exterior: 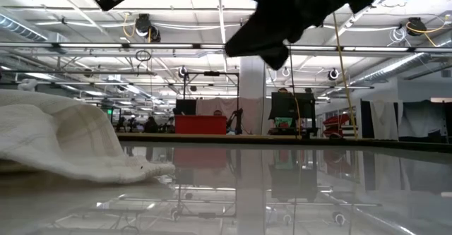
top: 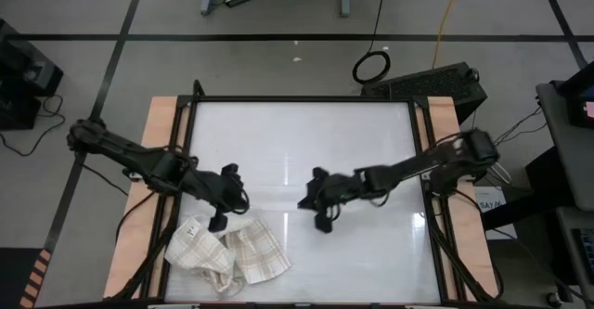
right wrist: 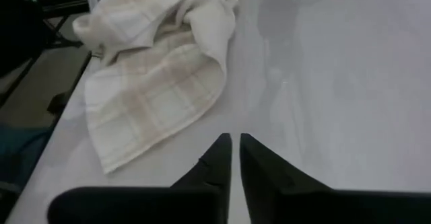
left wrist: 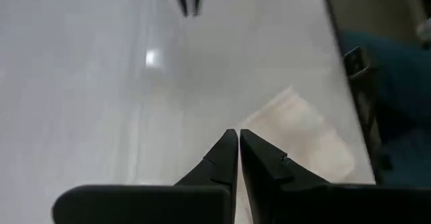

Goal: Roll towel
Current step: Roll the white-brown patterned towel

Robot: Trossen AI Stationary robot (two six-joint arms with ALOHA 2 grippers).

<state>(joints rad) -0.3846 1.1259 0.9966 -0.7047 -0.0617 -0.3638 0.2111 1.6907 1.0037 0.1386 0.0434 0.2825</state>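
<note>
The towel (top: 227,253), cream-white with a tan plaid grid, lies crumpled in a heap on the table near its near-left corner. It also shows in the low view (exterior: 63,140), the right wrist view (right wrist: 155,69) and the left wrist view (left wrist: 303,133). My left gripper (top: 218,218) hangs shut above the table, just beyond the towel's far edge, and touches nothing. My right gripper (top: 322,218) hangs shut and empty above the table's middle, to the right of the towel, its fingers (right wrist: 236,140) pointing toward the towel.
The glossy white table top (top: 306,142) has wooden side rails (top: 158,160). The near edge lies close to the towel. Beyond the far edge, on the floor, lie a cable coil (top: 371,66) and a dark box (top: 436,82).
</note>
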